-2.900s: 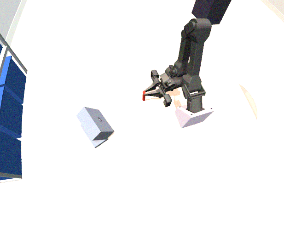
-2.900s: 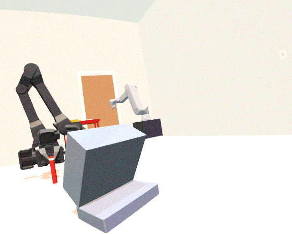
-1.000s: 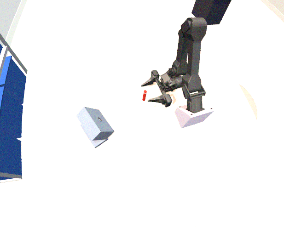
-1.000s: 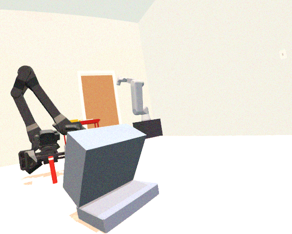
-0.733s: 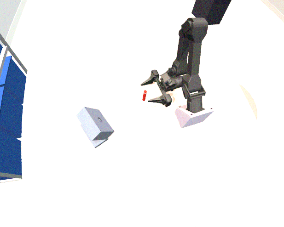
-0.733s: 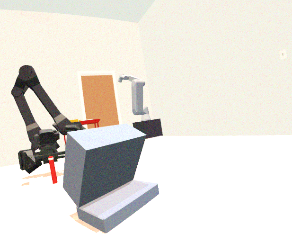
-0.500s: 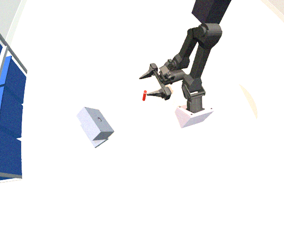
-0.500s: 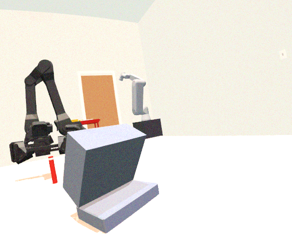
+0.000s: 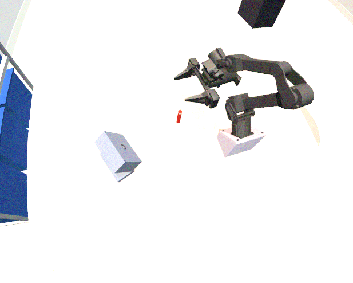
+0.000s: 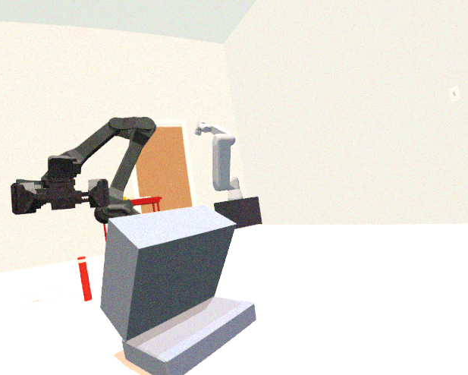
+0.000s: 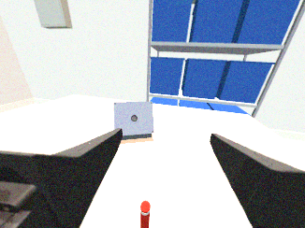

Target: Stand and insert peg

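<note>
The red peg (image 9: 178,117) (image 10: 85,281) (image 11: 145,221) stands upright on the table by itself, with its white band near the top end. My gripper (image 9: 179,89) (image 10: 60,196) (image 11: 167,134) is wide open and empty. It is raised above the peg's height, clear of it; in the wrist view the peg is low in the picture, between and below the fingers. The grey-blue sloped panel (image 9: 109,150) (image 10: 177,274) (image 11: 123,125) stands beyond the peg. Its round hole (image 9: 123,146) (image 11: 134,118) is empty; the hole's face is hidden in the exterior view.
A rack with blue bins (image 9: 12,121) (image 11: 206,79) is beyond the panel. A black block (image 9: 260,12) (image 10: 238,212) is off to one side, with a grey arm (image 10: 221,165) above it in the exterior view. The panel has a low foot (image 10: 209,331) behind it.
</note>
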Robot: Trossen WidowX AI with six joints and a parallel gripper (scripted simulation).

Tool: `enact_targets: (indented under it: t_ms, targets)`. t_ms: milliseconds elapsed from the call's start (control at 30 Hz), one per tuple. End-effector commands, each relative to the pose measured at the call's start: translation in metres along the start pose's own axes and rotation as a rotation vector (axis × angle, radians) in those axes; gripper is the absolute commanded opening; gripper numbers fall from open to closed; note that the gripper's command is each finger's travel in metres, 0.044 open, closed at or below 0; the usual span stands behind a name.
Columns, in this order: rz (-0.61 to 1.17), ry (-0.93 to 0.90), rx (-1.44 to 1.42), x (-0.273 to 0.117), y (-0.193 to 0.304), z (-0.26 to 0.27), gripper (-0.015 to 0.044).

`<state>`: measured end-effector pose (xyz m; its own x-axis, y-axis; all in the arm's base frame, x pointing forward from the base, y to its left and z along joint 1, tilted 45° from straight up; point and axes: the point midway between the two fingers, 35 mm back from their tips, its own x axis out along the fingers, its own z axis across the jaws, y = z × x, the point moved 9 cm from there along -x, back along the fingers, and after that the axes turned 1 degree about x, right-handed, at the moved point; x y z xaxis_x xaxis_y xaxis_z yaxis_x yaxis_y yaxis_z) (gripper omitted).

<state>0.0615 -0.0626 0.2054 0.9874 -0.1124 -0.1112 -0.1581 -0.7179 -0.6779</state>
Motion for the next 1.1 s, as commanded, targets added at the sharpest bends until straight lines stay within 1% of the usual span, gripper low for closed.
enact_targets:
  t_ms: [0, 200, 467, 800, 1067]
  targets:
    - [-0.001, 0.008, 0.0, -0.004, -0.022, 0.012, 0.044]
    - [0.004, 0.005, 0.021, -0.005, -0.03, 0.018, 0.044]
    - [0.115, -0.078, 0.249, -0.001, -0.027, 0.012, 0.044]
    - [0.306, -0.198, 0.497, 0.006, -0.021, 0.005, 0.044]
    - [0.51, -0.293, 0.647, 0.014, -0.016, 0.002, 0.044]
